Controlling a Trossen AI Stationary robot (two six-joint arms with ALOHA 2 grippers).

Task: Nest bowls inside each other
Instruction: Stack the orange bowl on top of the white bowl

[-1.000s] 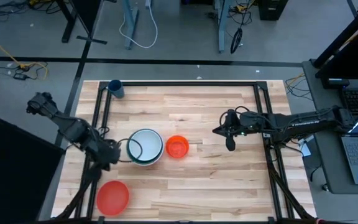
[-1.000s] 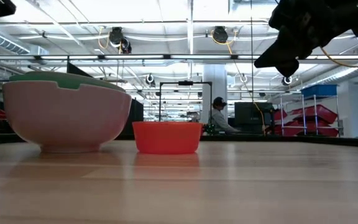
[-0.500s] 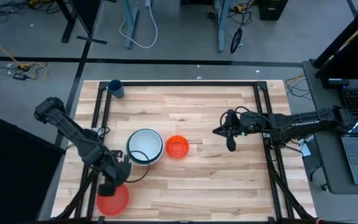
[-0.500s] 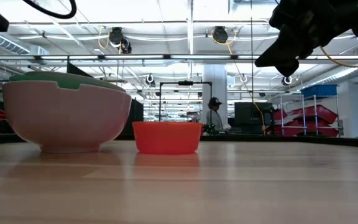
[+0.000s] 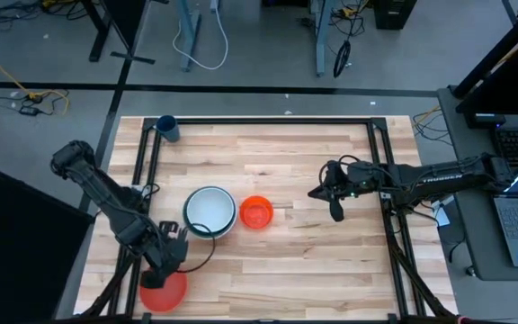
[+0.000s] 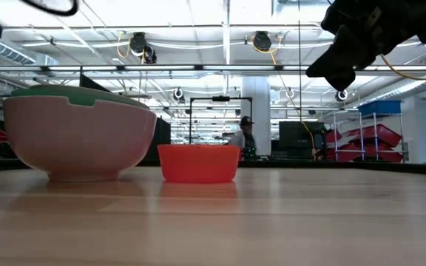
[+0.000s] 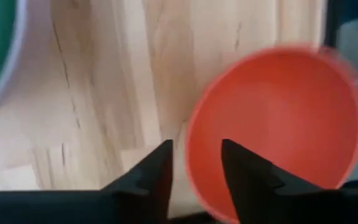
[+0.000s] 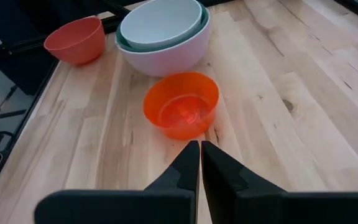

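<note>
The red bowl point(image 5: 164, 294) point(image 7: 278, 124) sits on its base near the table's front left corner. My left gripper point(image 5: 167, 267) point(image 7: 196, 146) points down over its far rim, open, one finger outside the rim and one over the hollow; no touch shows. Mid-table a large white bowl point(image 5: 210, 212) point(image 8: 166, 56) holds a green bowl point(image 6: 72, 91) and a smaller white bowl point(image 8: 160, 22). The small orange-red bowl point(image 5: 256, 213) point(image 8: 181, 104) stands just right of the stack. My right gripper point(image 5: 334, 205) point(image 8: 199, 155) hovers shut farther right, above the table.
A small dark blue cup point(image 5: 167, 128) stands at the far left corner. A black frame rail point(image 5: 259, 121) runs around the tabletop's edges. Bare wood lies between the orange-red bowl and my right gripper, and along the near edge right of the red bowl.
My left gripper has swung from beside the bowl stack toward the table's near edge and come down over the red bowl. The bowls have not moved, and my right arm has kept still.
</note>
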